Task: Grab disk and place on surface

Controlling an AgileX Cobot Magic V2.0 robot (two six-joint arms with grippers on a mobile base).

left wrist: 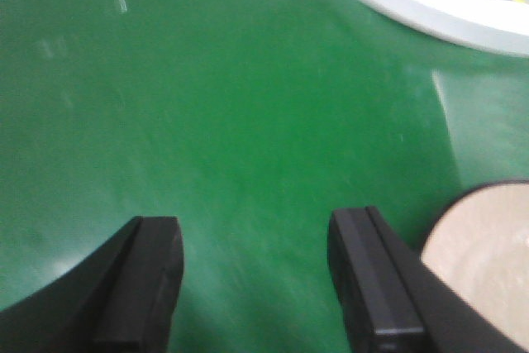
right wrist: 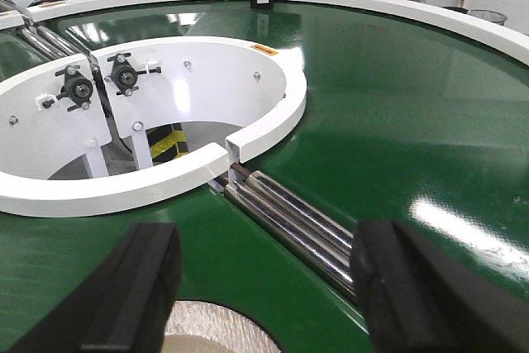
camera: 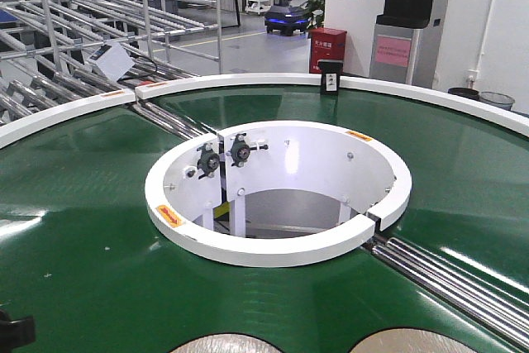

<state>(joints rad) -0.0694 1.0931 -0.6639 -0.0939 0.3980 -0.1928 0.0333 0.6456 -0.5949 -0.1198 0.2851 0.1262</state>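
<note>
Only disk edge visible, beside left end effector.

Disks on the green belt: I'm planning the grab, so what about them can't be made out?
Front view: left disk, right disk cut off by bottom edge.
Left wrist view: disk blurred, cut by right edge, partly behind a finger.
Right wrist view: disk cut by bottom edge.
Tabletop: whole in no view.
</note>
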